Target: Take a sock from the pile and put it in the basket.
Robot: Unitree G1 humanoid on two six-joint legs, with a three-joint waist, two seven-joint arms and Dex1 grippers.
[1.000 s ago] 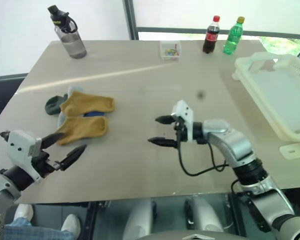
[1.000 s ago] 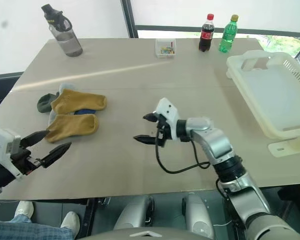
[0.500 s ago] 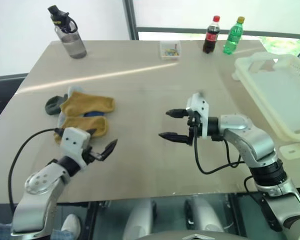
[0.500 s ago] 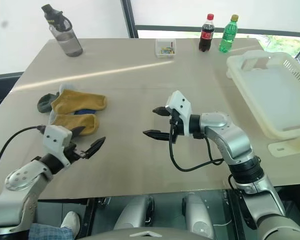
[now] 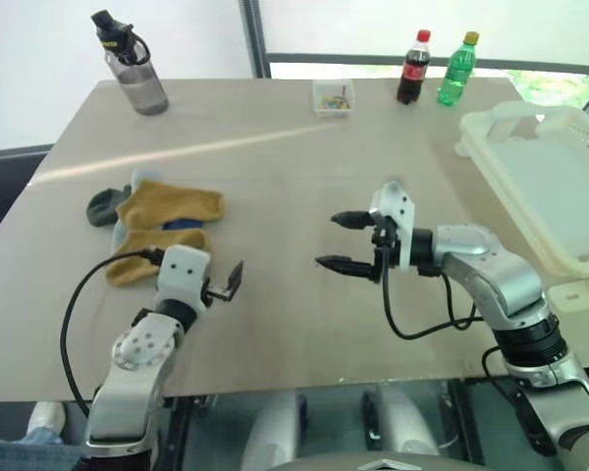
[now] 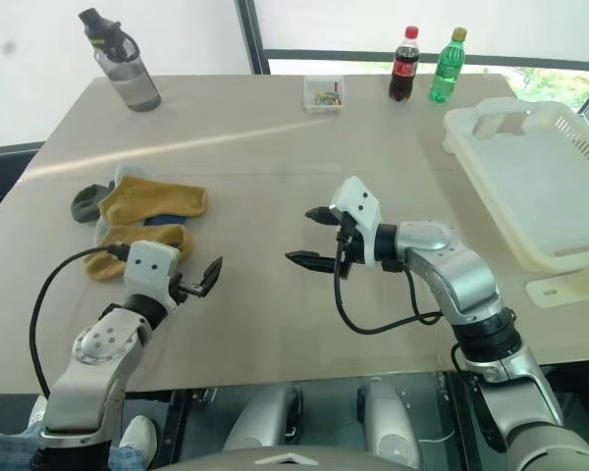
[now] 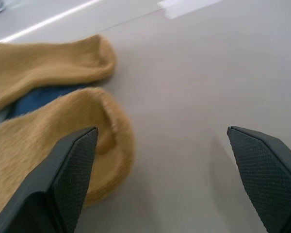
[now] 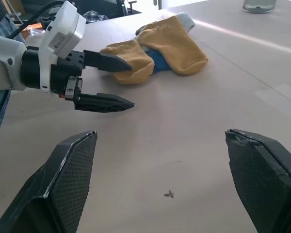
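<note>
Left eye view: pile [image 5: 157, 221] far-left on tabletop [image 5: 275, 147]; basket [image 5: 555, 182] far right. Left pincer [image 5: 214, 277] gaping beside nearest sock; right pincer [image 5: 346, 240] gaping, empty, mid-tabletop.

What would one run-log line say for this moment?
left gripper: open, beside pile | right gripper: open, empty | basket: no sock

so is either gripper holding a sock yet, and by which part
No. The left gripper is open beside the pile, and the right gripper is open over bare table.
</note>
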